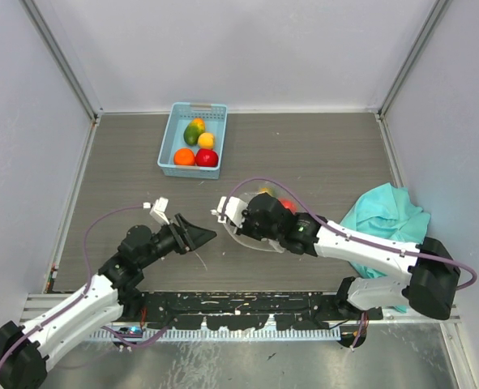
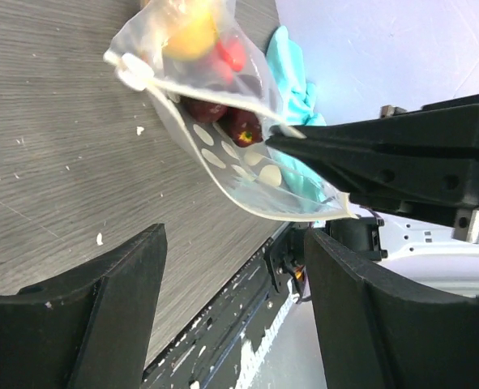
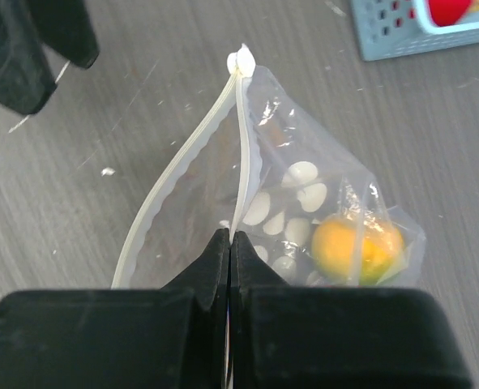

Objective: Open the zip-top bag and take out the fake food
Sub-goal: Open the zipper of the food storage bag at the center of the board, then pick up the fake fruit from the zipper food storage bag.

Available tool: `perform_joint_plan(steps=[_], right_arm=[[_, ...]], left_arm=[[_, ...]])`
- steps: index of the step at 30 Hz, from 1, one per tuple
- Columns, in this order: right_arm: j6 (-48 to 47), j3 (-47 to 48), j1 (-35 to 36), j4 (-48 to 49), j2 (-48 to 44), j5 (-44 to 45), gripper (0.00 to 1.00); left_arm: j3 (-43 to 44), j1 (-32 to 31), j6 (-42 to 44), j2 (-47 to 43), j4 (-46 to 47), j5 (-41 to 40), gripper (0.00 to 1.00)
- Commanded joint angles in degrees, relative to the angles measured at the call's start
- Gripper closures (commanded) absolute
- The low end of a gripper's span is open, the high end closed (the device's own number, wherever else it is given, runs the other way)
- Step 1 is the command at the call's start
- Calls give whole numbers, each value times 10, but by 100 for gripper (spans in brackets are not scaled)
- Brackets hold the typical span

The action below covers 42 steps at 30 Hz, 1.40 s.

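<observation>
The zip-top bag (image 3: 296, 186) is clear with white dots, and its mouth gapes open below the white slider (image 3: 241, 61). My right gripper (image 3: 230, 240) is shut on one lip of the bag's mouth (image 1: 241, 229) and holds it off the table. Fake food shows inside: an orange-yellow fruit (image 3: 357, 247), plus yellow (image 2: 192, 32), red (image 2: 233, 53) and dark red (image 2: 244, 126) pieces. My left gripper (image 2: 235, 300) stands open with nothing between its fingers, just left of the bag (image 1: 202, 237). The bag (image 2: 223, 154) hangs ahead of it.
A light blue basket (image 1: 168, 143) at the back of the table holds an orange (image 1: 184, 156), a red fruit (image 1: 207, 157) and other fake fruits. A teal cloth (image 1: 385, 217) lies crumpled at the right. The arms' base rail (image 1: 239, 312) runs along the near edge.
</observation>
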Motion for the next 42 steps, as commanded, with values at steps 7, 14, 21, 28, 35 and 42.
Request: perform_joint_plan(steps=[7,14,21,28,35,42], right_arm=[[-4,-23,-72,-8,-16,-172,99],[26,-23,-96,-7,-17,-225,99],[46,-21,-112,-9,-11,-252,98],[55,-18,-115,-10,-9,-260,97],[70,-17,-127,-10,-11,-265,96],[78,-15,-135,-10,-10,-265,96]], left_arm=[[32,-56,-3,36,71,-30,31],[59,-125,12,111,116,-76,31],[81,-182,24,149,134,-128,33],[103,-212,36,207,164,-152,42],[151,-217,72,300,199,-157,53],[174,-223,104,371,213,-154,68]])
